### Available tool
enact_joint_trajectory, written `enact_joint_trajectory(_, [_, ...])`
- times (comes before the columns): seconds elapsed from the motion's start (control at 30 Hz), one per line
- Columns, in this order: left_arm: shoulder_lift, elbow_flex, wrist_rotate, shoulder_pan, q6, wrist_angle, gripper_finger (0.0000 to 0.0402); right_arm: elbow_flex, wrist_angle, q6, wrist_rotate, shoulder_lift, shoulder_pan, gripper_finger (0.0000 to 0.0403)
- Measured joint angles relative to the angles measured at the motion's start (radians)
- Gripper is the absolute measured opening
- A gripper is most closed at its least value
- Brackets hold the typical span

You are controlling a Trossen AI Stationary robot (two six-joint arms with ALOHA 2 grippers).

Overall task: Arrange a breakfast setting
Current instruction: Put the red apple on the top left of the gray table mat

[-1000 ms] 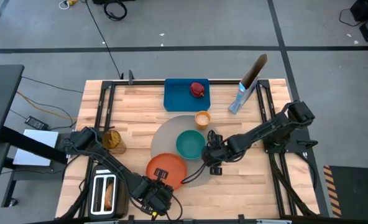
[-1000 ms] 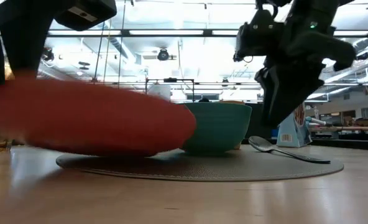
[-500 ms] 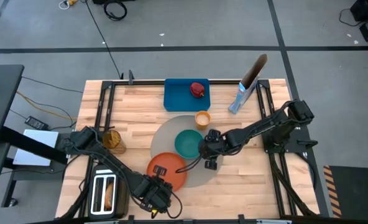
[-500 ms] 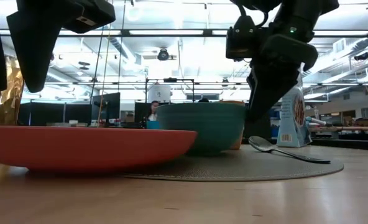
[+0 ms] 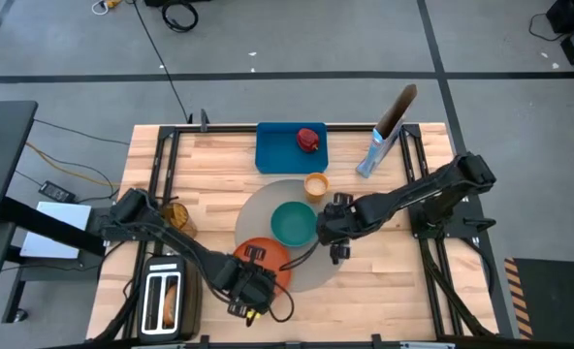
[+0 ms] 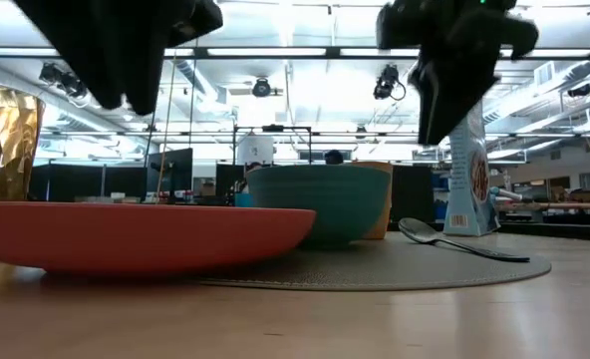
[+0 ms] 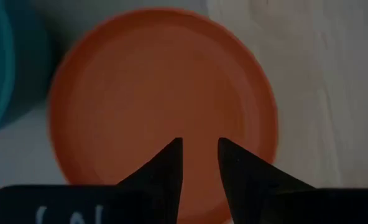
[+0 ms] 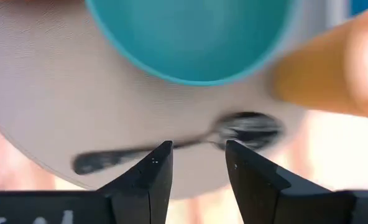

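Observation:
A grey round mat (image 5: 268, 208) carries a teal bowl (image 5: 293, 223), and a metal spoon (image 8: 246, 127) lies flat on it right of the bowl (image 6: 320, 204). An orange plate (image 7: 159, 87) rests half on the mat's near-left edge, half on the wood. The orange-yellow cup (image 5: 315, 186) stands at the mat's far edge. My left gripper (image 7: 199, 149) hovers open above the plate (image 5: 268, 254), fingers pointing down. My right gripper (image 8: 198, 152) hovers open above the spoon's handle, clear of it. The red apple (image 5: 309, 139) lies on the blue tray.
The blue tray (image 5: 277, 155) sits at the table's far edge, and the blue cereal bag (image 5: 369, 160) stands at the far right. A gold glass (image 5: 175, 215) stands at the left. The toaster (image 5: 166, 301) fills the near-left corner.
The plate, blurred and tilted a second ago, now lies still and level. My left gripper has risen and gone toward the far edge, over the plate. My right gripper has risen away from the spoon, which has stayed on the mat.

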Motion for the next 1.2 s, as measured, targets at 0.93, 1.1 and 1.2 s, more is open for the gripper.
enact_joint_trajectory(0.93, [-0.713,-0.51,-0.098,0.171,0.329,0.457,0.0109,0.03,0.655,-0.587,-0.007,-0.081,-0.523,0.0191])
enact_joint_trajectory(1.1, [-0.808,-0.599,-0.097,0.267,0.407,0.519,0.0109,0.205,0.534,-0.604,-0.038,0.078,-0.647,0.0267])
enact_joint_trajectory(1.2, [-0.828,-0.631,-0.092,0.324,0.44,0.544,0.0109,0.33,0.338,-0.569,-0.084,0.179,-0.716,0.0324])
